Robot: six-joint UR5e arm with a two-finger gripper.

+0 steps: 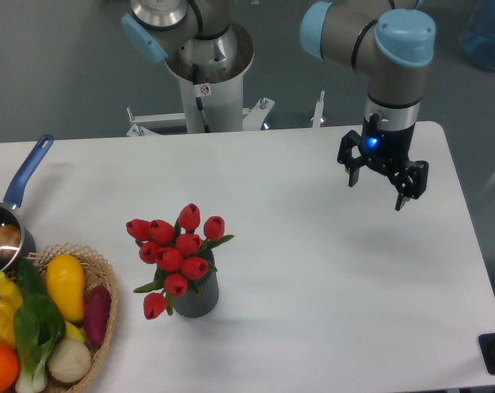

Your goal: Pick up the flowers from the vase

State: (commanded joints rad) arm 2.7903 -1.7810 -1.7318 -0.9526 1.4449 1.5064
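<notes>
The flowers (176, 252), a bunch of red closed tulip buds with green leaves, stand in the vase (198, 295), a short dark grey ribbed cylinder at the front middle-left of the white table (329, 278). The bunch spreads wider than the vase and leans left. My gripper (377, 191) hangs over the right back part of the table, well to the right of the flowers and apart from them. Its two black fingers are spread apart and hold nothing.
A wicker basket (100, 266) with produce, among it a yellow squash, greens and a dark purple-red vegetable, sits at the front left corner. A steel saucepan (3, 237) with a blue handle stands behind it at the left edge. The robot base (206, 74) is behind the table.
</notes>
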